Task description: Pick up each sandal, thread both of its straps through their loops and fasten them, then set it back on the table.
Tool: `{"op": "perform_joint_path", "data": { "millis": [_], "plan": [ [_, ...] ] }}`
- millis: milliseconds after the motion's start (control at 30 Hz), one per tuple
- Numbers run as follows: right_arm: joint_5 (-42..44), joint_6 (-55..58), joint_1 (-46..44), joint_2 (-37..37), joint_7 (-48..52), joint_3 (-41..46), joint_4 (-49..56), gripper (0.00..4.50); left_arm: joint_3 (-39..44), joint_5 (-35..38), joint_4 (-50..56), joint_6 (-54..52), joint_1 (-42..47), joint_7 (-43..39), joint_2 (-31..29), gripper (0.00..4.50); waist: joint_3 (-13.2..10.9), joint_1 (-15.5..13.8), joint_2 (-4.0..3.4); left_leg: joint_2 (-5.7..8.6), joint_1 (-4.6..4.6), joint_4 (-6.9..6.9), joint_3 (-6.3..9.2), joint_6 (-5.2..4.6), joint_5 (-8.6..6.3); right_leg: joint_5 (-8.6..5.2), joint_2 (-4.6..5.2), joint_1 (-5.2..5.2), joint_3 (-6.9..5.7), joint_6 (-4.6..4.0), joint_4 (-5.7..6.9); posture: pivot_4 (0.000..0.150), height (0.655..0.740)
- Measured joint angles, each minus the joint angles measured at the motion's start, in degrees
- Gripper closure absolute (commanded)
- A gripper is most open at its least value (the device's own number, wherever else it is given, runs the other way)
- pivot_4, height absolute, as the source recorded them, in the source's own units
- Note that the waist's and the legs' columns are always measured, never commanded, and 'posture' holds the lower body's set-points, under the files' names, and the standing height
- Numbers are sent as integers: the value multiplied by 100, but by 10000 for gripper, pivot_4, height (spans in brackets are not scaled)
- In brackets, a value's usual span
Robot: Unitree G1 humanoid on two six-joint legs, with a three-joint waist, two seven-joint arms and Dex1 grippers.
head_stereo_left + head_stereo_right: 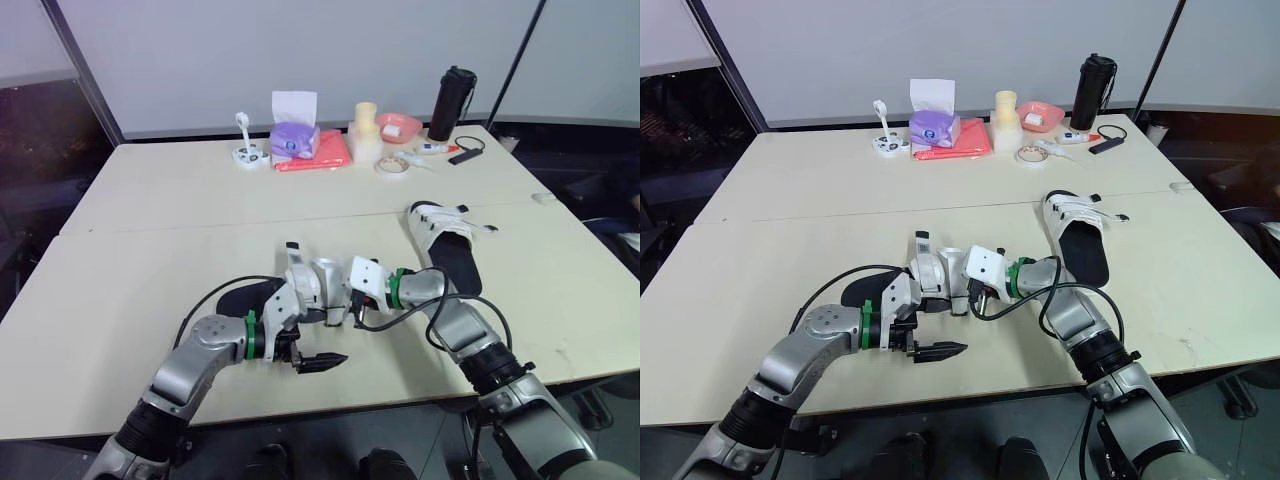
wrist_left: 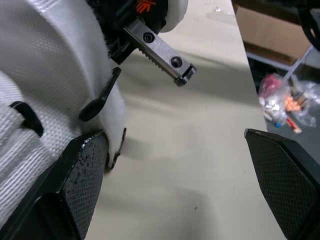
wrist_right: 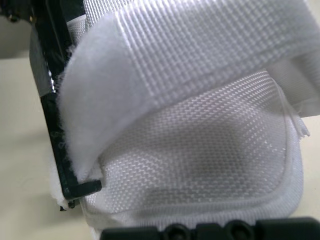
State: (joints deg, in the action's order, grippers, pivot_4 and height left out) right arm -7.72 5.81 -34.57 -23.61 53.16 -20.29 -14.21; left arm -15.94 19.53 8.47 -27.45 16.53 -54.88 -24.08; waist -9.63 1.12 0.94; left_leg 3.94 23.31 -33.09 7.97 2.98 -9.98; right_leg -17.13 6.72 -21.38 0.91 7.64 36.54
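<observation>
Fingers of the left gripper stand wide apart in its wrist view, one touching the white side of the near sandal on the desk. Its straps partly hide the right gripper at three o'clock; its grip cannot be told. Farther off, the second sandal lies at two o'clock.

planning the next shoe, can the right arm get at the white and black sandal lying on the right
Probably yes: that white and black sandal lies beside the right arm with nothing between, though the right claw is at the other white-strapped sandal and must pull back first.
</observation>
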Motion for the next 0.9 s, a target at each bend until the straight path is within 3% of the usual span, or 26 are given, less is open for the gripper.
{"op": "perform_joint_path", "data": {
  "millis": [267, 367, 600, 633, 900],
  "plan": [
    [-2, 3, 29, -9, -11, 8, 54, 45000, 0, 125, -60, -287, 5, 85, 178, 378, 0, -5, 0, 1, 1, 0, 0, 0, 0, 0, 1, 0, 0, 1, -1, 1500, 7400],
    [-3, 6, 35, -8, -13, 8, 64, 45000, 3, 120, -112, -322, 10, 203, 244, 8668, 0, -5, 0, 1, 1, 0, 0, 0, 0, 0, 0, -1, -1, 1, -1, 1500, 7400],
    [-8, 22, 80, -18, -18, 14, 151, 45000, 105, 111, -268, -332, 17, 447, 355, 42235, 0, -2, 0, 1, 4, 3, -1, 1, -1, 2, 1, -3, -1, 5, -5, 1500, 7400],
    [-8, 27, 83, -19, -20, 16, 156, 45000, 109, 112, -277, -340, 17, 465, 373, 44468, 0, -2, 0, 1, 4, 3, -1, 1, -1, 2, 1, -3, 0, 5, -5, 1500, 7400],
    [-8, 107, 108, -18, -25, 19, 226, 45000, 133, 284, -202, -602, -2, 377, 324, 44468, 0, 0, 0, 1, 5, 5, -1, 1, -1, 0, 1, -3, -1, 2, -9, 1500, 7400]
  ]
}}
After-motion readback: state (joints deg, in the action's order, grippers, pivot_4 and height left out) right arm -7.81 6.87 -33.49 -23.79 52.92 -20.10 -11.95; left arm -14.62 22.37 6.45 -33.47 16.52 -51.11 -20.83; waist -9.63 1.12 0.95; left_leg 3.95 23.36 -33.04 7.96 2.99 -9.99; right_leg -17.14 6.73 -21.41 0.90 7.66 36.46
